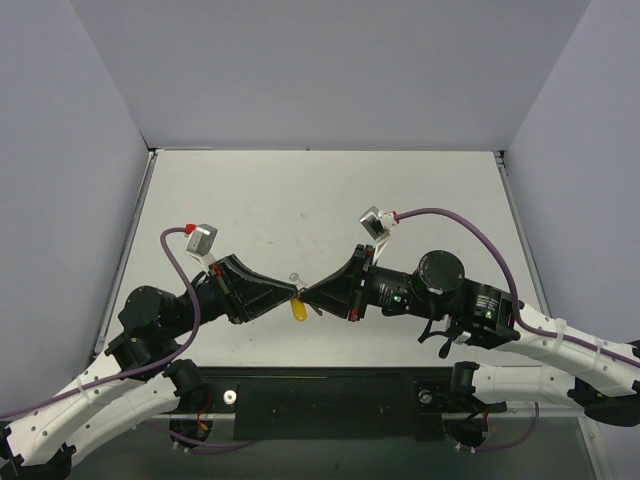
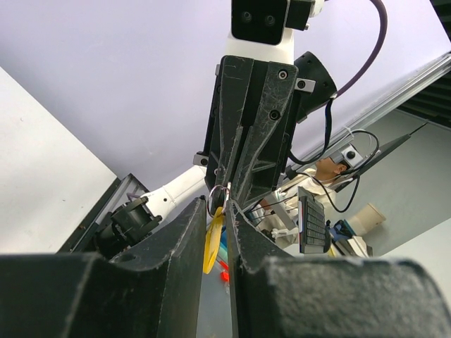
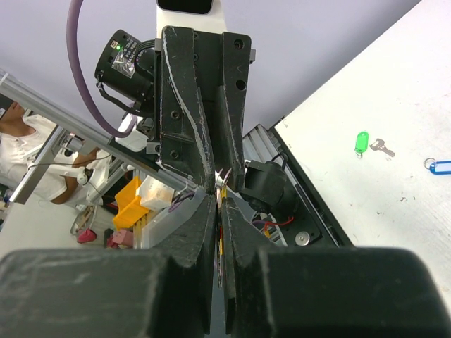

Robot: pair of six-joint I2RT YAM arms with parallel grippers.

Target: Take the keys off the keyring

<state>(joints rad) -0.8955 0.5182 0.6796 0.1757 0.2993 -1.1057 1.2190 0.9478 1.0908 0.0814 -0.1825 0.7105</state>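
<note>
The keyring is a yellow oval tag hanging in mid-air from a thin metal ring. The two grippers meet tip to tip over the table's front middle. My right gripper is shut on the ring end, and its fingertips pinch there in the left wrist view. My left gripper stands slightly open, the tag dangling in the gap between its fingers. A small silver-grey piece, seemingly the key, pokes up at the fingertips. In the right wrist view the pinched metal is mostly hidden.
A green tag with a silver key and a blue tag lie on the white table in the right wrist view. Grey walls close in the table on three sides. A black rail runs along the near edge.
</note>
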